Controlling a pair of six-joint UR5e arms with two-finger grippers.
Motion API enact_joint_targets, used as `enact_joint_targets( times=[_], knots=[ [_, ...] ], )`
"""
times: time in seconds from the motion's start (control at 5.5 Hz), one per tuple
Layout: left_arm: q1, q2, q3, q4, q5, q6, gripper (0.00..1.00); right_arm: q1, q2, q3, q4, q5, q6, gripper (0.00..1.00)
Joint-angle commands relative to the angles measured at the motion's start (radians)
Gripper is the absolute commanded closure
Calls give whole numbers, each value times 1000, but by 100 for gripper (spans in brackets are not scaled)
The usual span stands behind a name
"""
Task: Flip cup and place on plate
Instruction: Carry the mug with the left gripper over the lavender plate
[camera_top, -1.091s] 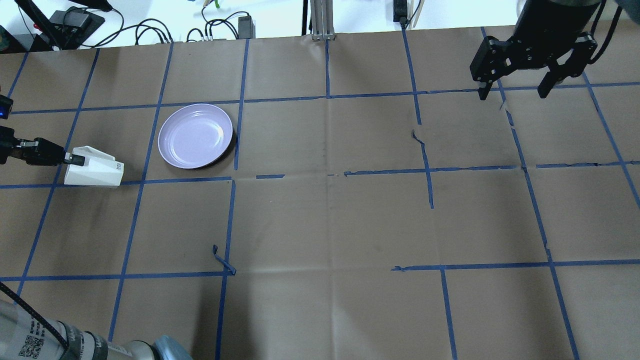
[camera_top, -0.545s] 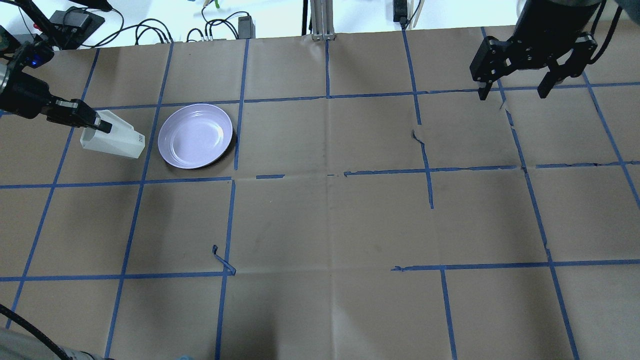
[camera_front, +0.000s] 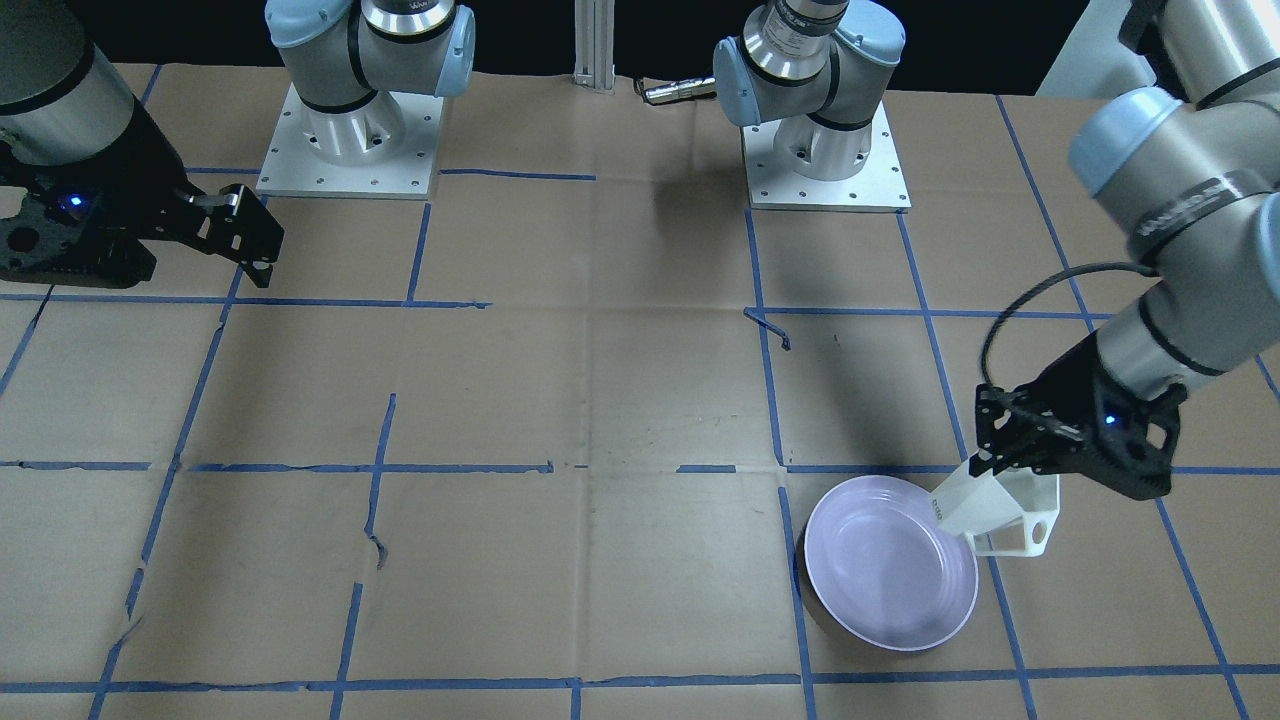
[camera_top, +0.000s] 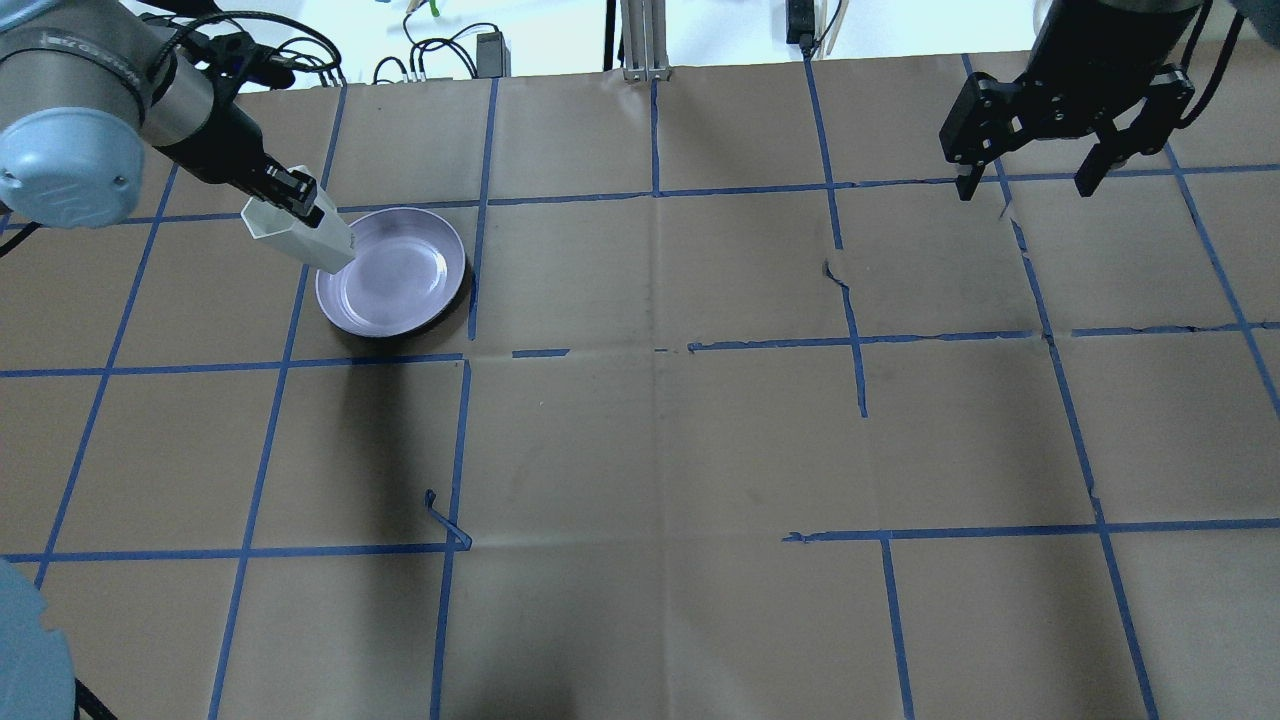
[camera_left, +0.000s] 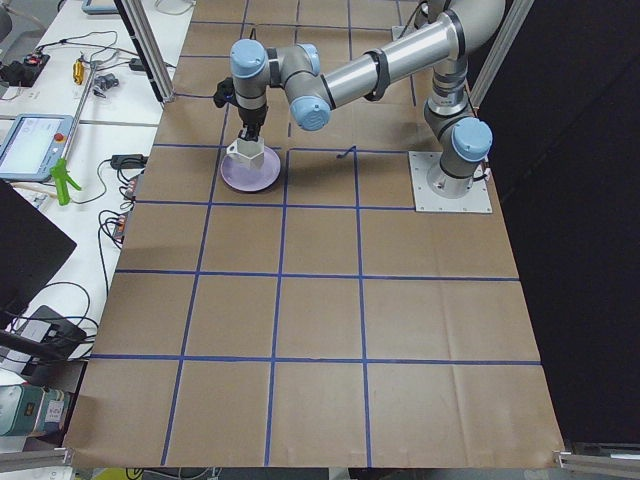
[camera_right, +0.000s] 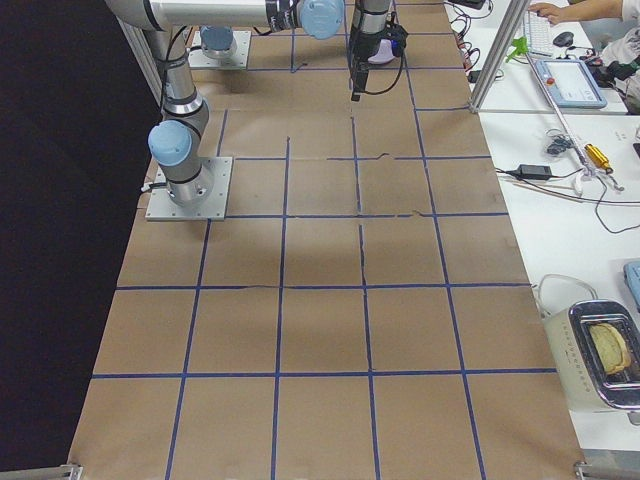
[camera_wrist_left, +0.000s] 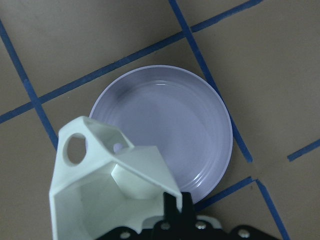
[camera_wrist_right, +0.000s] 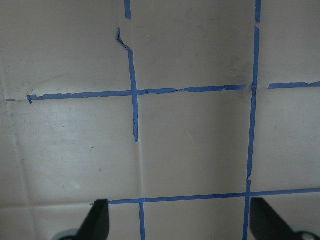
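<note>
Okay, my left gripper (camera_top: 297, 195) is clamped on the cup (camera_top: 300, 235), pinching one wall at the rim. The cup hangs just below my fingers, off the table paper and tilted. Its base end is lower and sits over the edge of the plate (camera_top: 410, 285), on the plate's side nearest my left arm. I can't tell if the base touches the plate's rim.

In my left wrist view the cup (camera_wrist_left: 110, 190) has its open mouth toward the camera, with the plate (camera_wrist_left: 170, 115) beyond it. The cup is white and faceted with an angular rim. Its open loop handle is on the side turned away from the plate's middle. In the front-facing view a small dark print shows near the base of the cup (camera_front: 985, 510), right at the plate's rim (camera_front: 890, 640).

My right gripper (camera_top: 1025, 188) is well apart from the plate, across the table, fingers spread wide with nothing between them.
</note>
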Motion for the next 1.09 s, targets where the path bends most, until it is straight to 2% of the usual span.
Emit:
enact_joint_targets(
  times=[0.0, 0.36, 0.91],
  knots=[
    [-109, -46, -14, 57, 95, 3, 100, 0, 0, 0, 0, 0, 0, 0],
    [-120, -62, -66, 95, 157, 3, 100, 0, 0, 0, 0, 0, 0, 0],
    [-118, -98, -71, 145, 158, 6, 100, 0, 0, 0, 0, 0, 0, 0]
  ],
)
